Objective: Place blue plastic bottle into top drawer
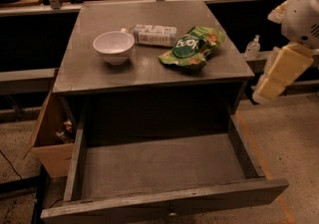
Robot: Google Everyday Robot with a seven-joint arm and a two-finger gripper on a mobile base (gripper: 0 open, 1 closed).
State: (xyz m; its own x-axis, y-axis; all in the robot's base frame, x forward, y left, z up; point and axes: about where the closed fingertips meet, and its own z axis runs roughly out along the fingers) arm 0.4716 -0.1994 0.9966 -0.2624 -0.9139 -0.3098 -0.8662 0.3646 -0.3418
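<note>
**Supervisor:** Report status.

**Operator:** My gripper (279, 73) hangs off the right edge of the table (149, 71), well apart from everything on top. The jaws are fully open. The blue plastic bottle (155, 35) lies on its side towards the back of the table, just beside the bowl (113, 46) and near the green snack bag (192, 48). The top drawer (164, 203) stands pulled out, with its flat bottom bare.

**Supervisor:** Failure modes?

**Operator:** I judge there are three.
1. The bottle is round and lying flat, so an off-centre closure may make it roll away.
2. If I approach from the right, I may snag the bag and drag it, or push the bottle against the bowl.
3. If I carry the bottle forward on a low path, it may strike the table edge. An early release would drop it on the tabletop or the floor, not in the drawer.
</note>
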